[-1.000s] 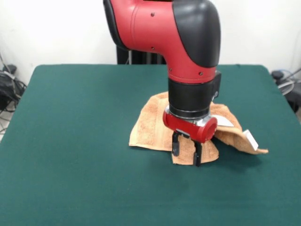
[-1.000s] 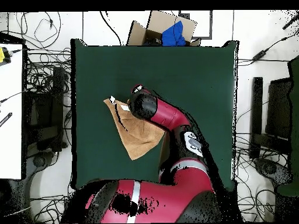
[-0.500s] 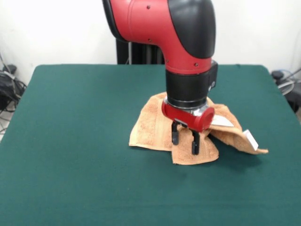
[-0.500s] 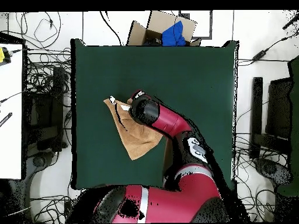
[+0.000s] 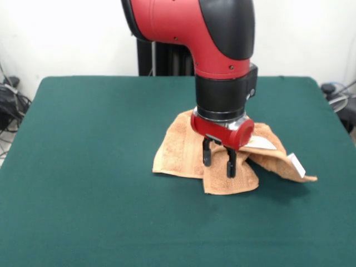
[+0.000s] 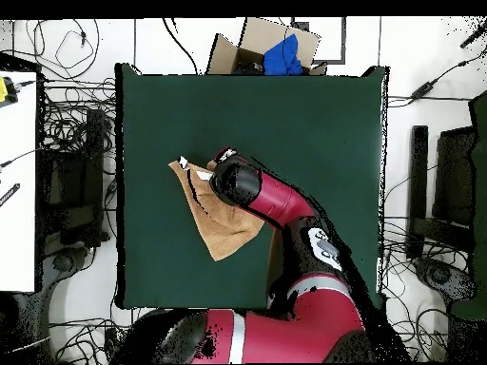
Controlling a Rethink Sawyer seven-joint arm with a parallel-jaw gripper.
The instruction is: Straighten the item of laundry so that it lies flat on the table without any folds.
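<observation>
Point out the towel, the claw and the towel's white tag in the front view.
Towel (image 5: 181, 151): front view, its left flat part.
Claw (image 5: 218, 161): front view, midway between its two black tips, which stand apart above the towel.
White tag (image 5: 297, 164): front view, the tag at the towel's right corner.

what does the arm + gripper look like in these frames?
Glossy red shell with black joint caps; a black cylindrical wrist section ends in a red collar with a red disc on its side. The gripper has two short black fingers. Small dark screws dot the red shell. No loose cables visible on it.
</observation>
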